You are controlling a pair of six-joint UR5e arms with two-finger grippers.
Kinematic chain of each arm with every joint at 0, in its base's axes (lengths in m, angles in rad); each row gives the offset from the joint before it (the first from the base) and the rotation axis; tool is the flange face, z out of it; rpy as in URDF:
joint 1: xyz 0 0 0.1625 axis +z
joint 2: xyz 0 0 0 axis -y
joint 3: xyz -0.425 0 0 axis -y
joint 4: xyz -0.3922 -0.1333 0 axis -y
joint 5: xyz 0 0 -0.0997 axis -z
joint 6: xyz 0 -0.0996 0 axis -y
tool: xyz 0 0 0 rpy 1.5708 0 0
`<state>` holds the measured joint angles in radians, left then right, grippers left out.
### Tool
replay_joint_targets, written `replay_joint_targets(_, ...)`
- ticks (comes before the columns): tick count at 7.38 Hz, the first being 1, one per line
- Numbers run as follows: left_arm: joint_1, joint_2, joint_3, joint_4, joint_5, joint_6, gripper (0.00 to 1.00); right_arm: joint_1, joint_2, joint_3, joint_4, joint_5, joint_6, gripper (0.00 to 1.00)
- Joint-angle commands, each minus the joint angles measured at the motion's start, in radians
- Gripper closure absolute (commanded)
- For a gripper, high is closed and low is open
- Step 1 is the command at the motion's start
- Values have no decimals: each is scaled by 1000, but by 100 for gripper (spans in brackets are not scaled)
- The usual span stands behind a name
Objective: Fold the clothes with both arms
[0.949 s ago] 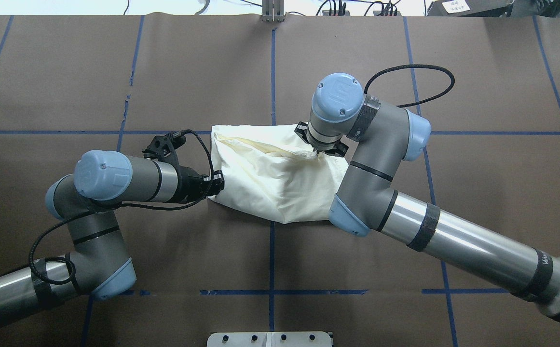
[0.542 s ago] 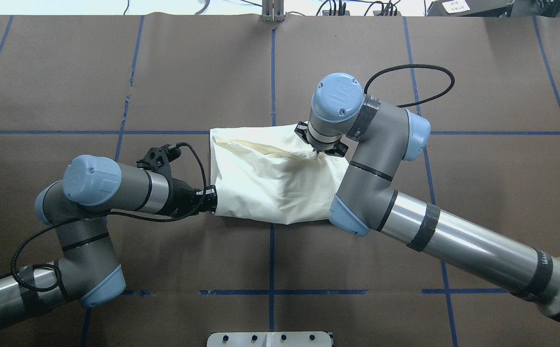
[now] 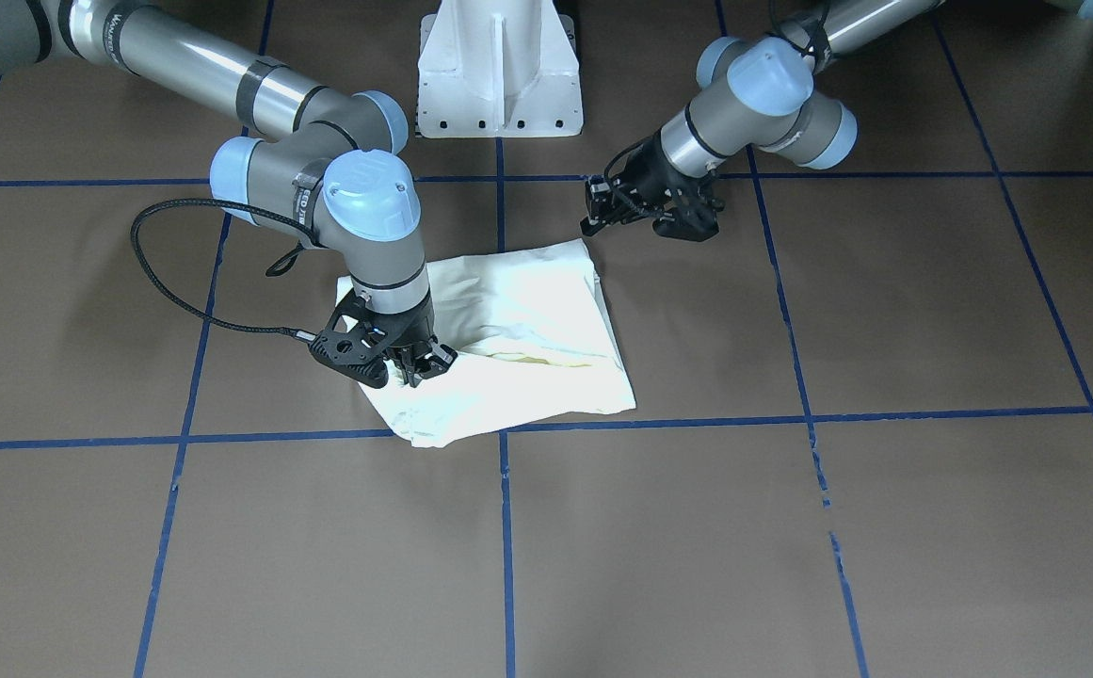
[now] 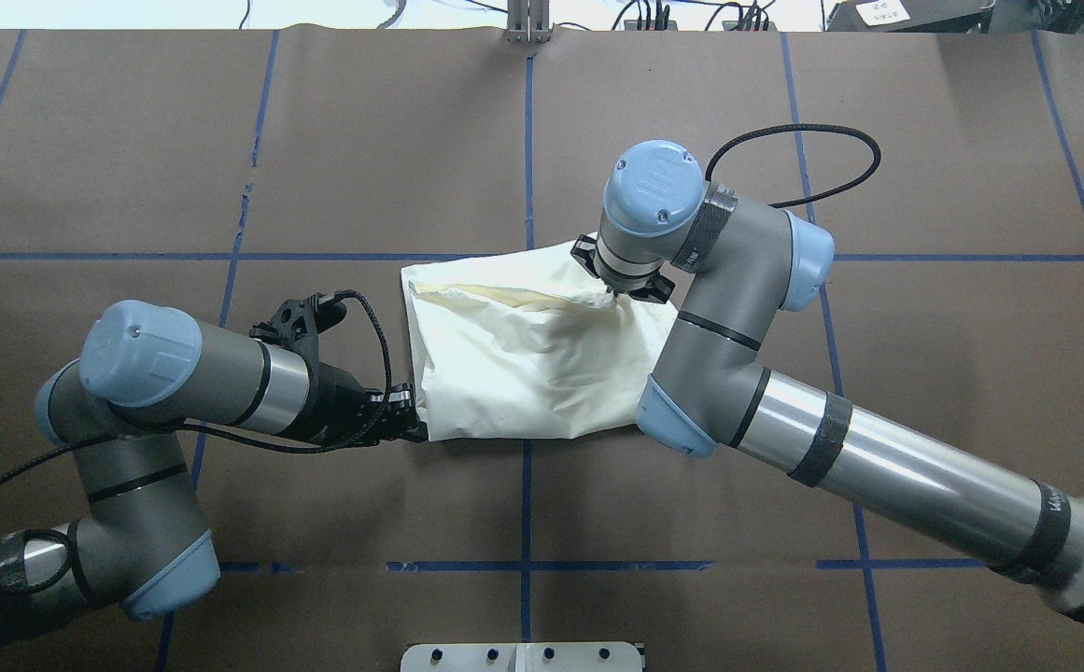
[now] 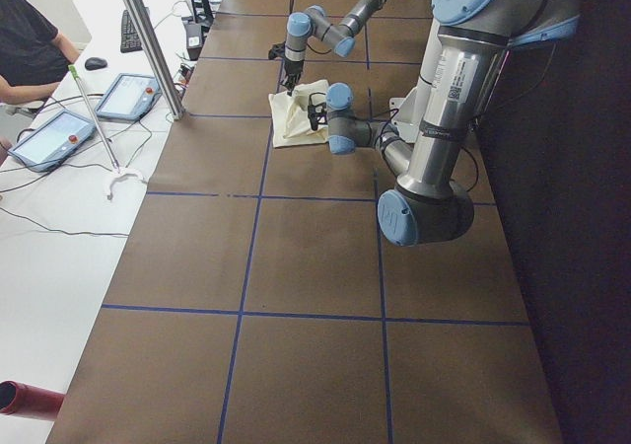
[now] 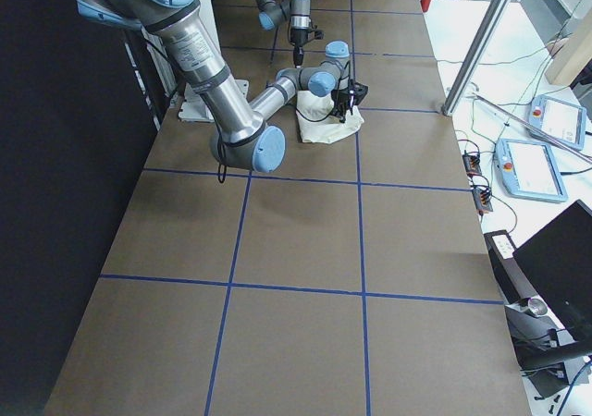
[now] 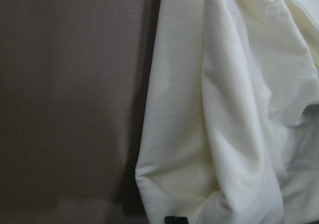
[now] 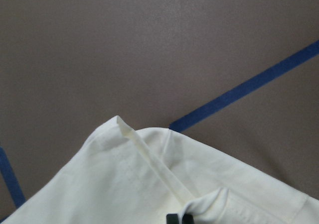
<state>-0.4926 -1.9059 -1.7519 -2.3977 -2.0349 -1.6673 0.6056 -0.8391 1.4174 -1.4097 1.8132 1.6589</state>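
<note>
The cream-white shirt (image 4: 513, 364) lies as a loose, part-folded packet near the middle of the brown-papered table (image 4: 224, 140), across one line of blue tape (image 4: 527, 140), plain side up. The right gripper (image 3: 411, 365) stands on the shirt's far right part with its jaws closed on a raised tuck of cloth beside a stitched hem (image 8: 154, 162). The left gripper (image 4: 411, 427) sits low just beside the near left corner, and its jaws are pressed together; its wrist camera shows only the corner's soft rolls close ahead. The step in hand looks like squaring up this fold, which seems well along but untidy. To do it well, the right pinch should act as the anchor while the left takes every layer at the corner, not just the top one, and travels low and slowly so the packet is not dragged off its place. Even tension between the two holds would flatten the diagonal wrinkles; each hold is best let go only once the cloth lies flat. As for writing: no print or lettering shows on the shirt; a dark band (image 4: 1055, 504) on the right arm carries pale characters, and a white sticker (image 5: 455, 69) on the left arm carries print — both too small to read
</note>
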Motion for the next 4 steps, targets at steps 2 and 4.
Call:
replay_joint_targets(2,-31,-100,-3,89,57,-20,100,-1,0,1,2,0,-1,97)
replay_joint_targets(4,-27,-159,87,88,67,-22,100,2,0,2,2,0,-4,97)
